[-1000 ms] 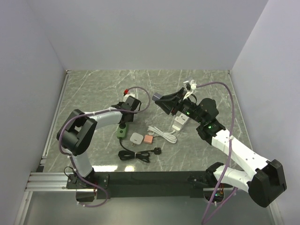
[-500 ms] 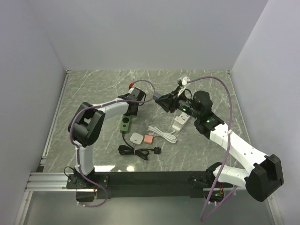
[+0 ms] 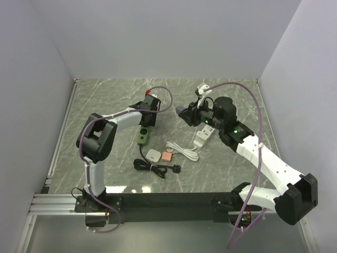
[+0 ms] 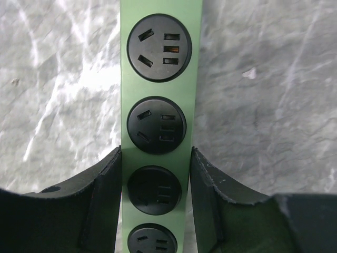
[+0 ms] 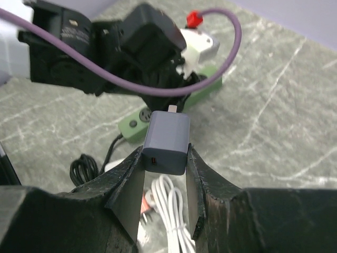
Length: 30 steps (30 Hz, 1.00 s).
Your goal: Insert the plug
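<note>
Marble table (image 3: 105, 100): green power strip (image 3: 143, 136) sits centre-left. L gripper (image 4: 156, 158) fingers straddle the strip, snug on both sides; clamped or not, can't tell. R gripper (image 5: 164, 158) pinches grey charger plug (image 5: 168, 138), airborne at frame centre, apart from strip.

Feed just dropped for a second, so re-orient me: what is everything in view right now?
power strip: 1, green, left of centre
charger: 1, grey, in the air, in the right gripper
socket bar: 1, white, right of centre
coiled cable: 1, white, mid-table
adapter: 1, white, near the middle
small block: 1, pink, beside the adapter
plug lead: 1, black, nearest the arms
table: 1, grey-green marble
left gripper: 1, black, astride the power strip
right gripper: 1, black, shut on the charger
</note>
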### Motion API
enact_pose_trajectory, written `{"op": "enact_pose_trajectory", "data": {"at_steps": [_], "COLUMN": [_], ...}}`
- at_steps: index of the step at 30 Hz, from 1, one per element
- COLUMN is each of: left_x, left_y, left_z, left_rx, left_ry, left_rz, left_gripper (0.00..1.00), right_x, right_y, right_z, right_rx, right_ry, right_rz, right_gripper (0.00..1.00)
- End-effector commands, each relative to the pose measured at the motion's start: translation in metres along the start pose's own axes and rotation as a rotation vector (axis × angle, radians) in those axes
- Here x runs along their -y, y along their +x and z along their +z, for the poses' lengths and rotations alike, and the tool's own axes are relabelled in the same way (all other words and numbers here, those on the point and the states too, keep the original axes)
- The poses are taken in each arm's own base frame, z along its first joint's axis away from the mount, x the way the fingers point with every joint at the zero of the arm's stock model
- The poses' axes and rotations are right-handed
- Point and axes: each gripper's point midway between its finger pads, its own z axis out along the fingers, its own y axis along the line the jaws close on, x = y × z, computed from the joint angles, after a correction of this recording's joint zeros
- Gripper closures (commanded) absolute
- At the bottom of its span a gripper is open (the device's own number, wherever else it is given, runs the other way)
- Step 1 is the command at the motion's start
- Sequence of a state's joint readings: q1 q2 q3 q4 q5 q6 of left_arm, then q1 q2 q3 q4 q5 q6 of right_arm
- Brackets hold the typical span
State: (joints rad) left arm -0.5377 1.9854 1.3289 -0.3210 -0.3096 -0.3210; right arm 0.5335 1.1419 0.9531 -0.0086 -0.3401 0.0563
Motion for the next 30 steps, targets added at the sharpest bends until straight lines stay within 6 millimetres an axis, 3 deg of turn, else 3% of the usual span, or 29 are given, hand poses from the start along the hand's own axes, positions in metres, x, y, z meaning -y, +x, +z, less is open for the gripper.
{"op": "enact_pose_trajectory", "data": {"at_steps": [1, 6, 9, 11, 15, 20, 22, 23, 25, 26, 27, 30], "left_x": [0.106, 0.128, 0.129, 0.130, 0.145, 0.159, 0.158, 0.158, 0.156, 0.155, 0.152, 0.148], "left_y": [-0.015, -0.006, 0.004, 0.003, 0.022, 0.029, 0.027, 0.027, 0.022, 0.020, 0.019, 0.009], "left_z": [0.014, 0.009, 0.008, 0.002, -0.015, -0.020, -0.022, -0.024, -0.031, -0.034, -0.036, -0.049], "left_rx": [0.104, 0.136, 0.148, 0.180, 0.210, 0.203, 0.208, 0.213, 0.237, 0.248, 0.253, 0.299], "left_ry": [0.458, 0.505, 0.507, 0.520, 0.580, 0.621, 0.621, 0.624, 0.626, 0.623, 0.619, 0.616], "left_rz": [-0.029, 0.112, 0.173, 0.204, 0.325, 0.321, 0.300, 0.296, 0.278, 0.273, 0.269, 0.253], "left_gripper": [1.00, 1.00, 1.00, 1.00, 1.00, 0.98, 0.89, 0.77, 0.65, 0.48, 0.38, 0.21], "right_x": [0.005, 0.014, 0.015, 0.017, 0.021, 0.027, 0.031, 0.031, 0.035, 0.034, 0.034, 0.034], "right_y": [-0.023, -0.011, -0.009, -0.007, -0.006, 0.002, 0.004, 0.005, 0.010, 0.011, 0.012, 0.009], "right_z": [-0.006, -0.009, -0.015, -0.019, -0.026, -0.025, -0.023, -0.023, -0.024, -0.026, -0.027, -0.034], "right_rx": [0.018, -0.053, -0.065, -0.076, -0.089, -0.154, -0.173, -0.179, -0.204, -0.219, -0.223, -0.224], "right_ry": [0.041, 0.094, 0.115, 0.129, 0.165, 0.203, 0.222, 0.227, 0.248, 0.250, 0.252, 0.274], "right_rz": [-0.028, -0.016, -0.015, -0.014, -0.018, 0.016, 0.036, 0.039, 0.050, 0.054, 0.055, 0.068], "right_gripper": [1.00, 1.00, 1.00, 1.00, 1.00, 1.00, 1.00, 1.00, 1.00, 1.00, 1.00, 1.00]}}
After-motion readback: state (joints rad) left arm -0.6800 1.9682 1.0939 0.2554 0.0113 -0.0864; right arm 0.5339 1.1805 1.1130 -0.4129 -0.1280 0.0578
